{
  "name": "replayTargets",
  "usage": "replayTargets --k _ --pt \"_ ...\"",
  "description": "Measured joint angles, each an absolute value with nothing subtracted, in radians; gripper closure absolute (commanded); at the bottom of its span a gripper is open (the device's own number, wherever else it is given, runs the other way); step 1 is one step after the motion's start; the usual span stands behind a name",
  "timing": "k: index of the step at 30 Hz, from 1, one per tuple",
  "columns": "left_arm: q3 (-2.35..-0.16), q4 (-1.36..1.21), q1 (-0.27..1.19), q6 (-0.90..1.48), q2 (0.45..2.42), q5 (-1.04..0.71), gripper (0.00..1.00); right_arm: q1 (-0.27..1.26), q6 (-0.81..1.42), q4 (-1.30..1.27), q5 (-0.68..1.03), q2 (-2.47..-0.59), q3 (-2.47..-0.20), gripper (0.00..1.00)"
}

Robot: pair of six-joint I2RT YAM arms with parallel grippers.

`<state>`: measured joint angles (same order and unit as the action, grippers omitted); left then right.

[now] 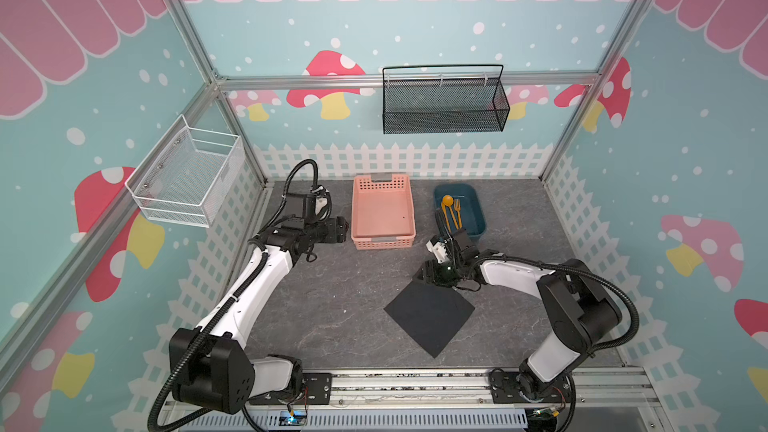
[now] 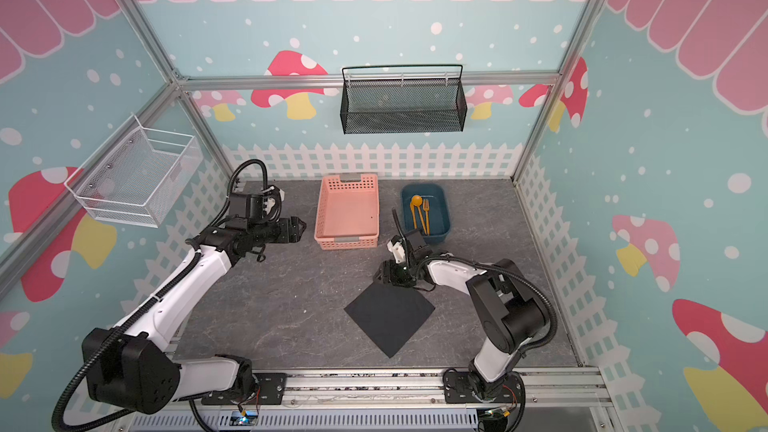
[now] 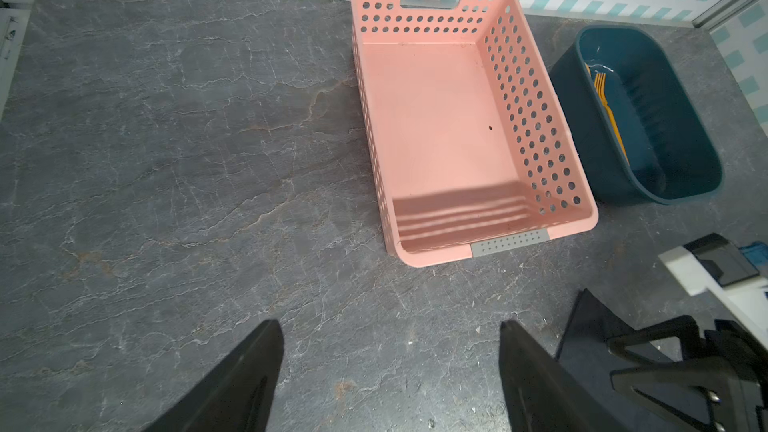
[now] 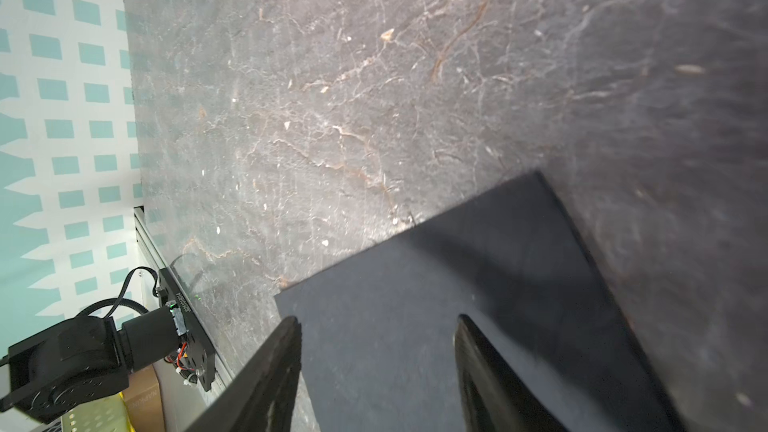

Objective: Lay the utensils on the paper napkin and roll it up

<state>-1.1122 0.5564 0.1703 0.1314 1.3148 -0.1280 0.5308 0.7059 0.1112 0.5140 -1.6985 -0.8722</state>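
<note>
The black paper napkin lies flat on the grey table, turned like a diamond. My right gripper hovers over its far corner. In the right wrist view that gripper is open, with only the napkin below its fingers. The orange-yellow utensils lie inside the dark blue tub at the back right. My left gripper is open over bare table, left of the pink basket.
The pink basket stands beside the blue tub near the back fence. A white wire basket hangs on the left wall and a black mesh basket on the back wall. Both arm bases sit on the front rail.
</note>
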Motion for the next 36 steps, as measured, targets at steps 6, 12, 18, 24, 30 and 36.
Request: replayTargets --k 6,12,18,24,30,36 --pt "-1.112 0.556 0.17 0.131 1.315 -0.128 0.17 0.53 0.696 0.103 0.508 -1.744 -0.893 0.41" --pt "-1.112 0.556 0.17 0.131 1.315 -0.128 0.17 0.53 0.682 0.1 0.498 -1.761 -0.913 0.41" --pt "-1.112 0.556 0.17 0.131 1.315 -0.128 0.17 0.529 0.664 0.114 0.471 -1.776 -0.939 0.41" --pt "-1.112 0.556 0.17 0.131 1.315 -0.128 0.17 0.518 0.64 0.155 0.443 -1.792 -0.981 0.41" --pt "-1.112 0.556 0.17 0.131 1.315 -0.128 0.17 0.516 0.625 0.196 0.44 -1.79 -1.033 0.4" --pt "-1.112 0.556 0.17 0.131 1.315 -0.128 0.16 0.489 0.582 0.281 0.406 -1.766 -1.165 0.4"
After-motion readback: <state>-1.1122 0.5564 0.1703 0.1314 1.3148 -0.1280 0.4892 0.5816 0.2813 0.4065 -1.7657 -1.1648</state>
